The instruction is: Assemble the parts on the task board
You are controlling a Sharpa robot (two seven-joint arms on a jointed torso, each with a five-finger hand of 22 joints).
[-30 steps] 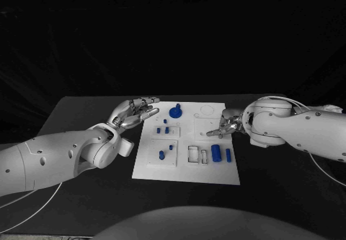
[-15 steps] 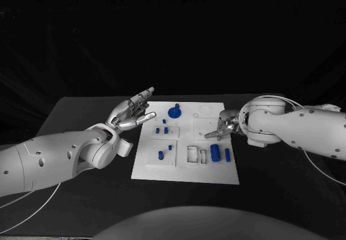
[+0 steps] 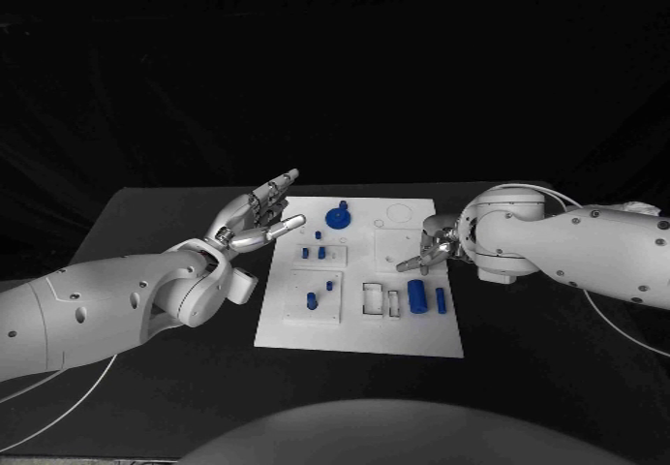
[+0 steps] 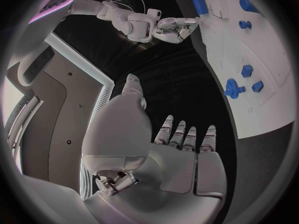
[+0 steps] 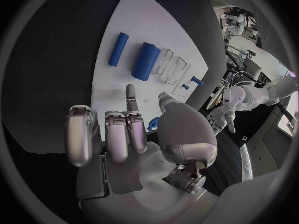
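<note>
Head view: the task board is lying flat in the middle of the black bench, carrying the blue parts. A large blue cylinder and a thinner blue rod are lying side by side near the board's right edge, and a round blue knob is standing near its far edge. The left hand is hovering above the board's far left corner, fingers spread apart and holding nothing; against the frame a second ago the fingers are now splayed upward rather than curled toward the board, and nothing is differing from half a second ago. The right hand is poised over the board's right side, one finger pointing down at the board; its position is unchanged.

Left wrist view: the left hand is showing an open palm, its fingers straight and empty. The board is lying beyond it, the right hand at its far side.

Right wrist view: the right hand is keeping most fingers curled in, one extended toward the board; nothing is gripped. The cylinder and rod are lying just beyond.
</note>
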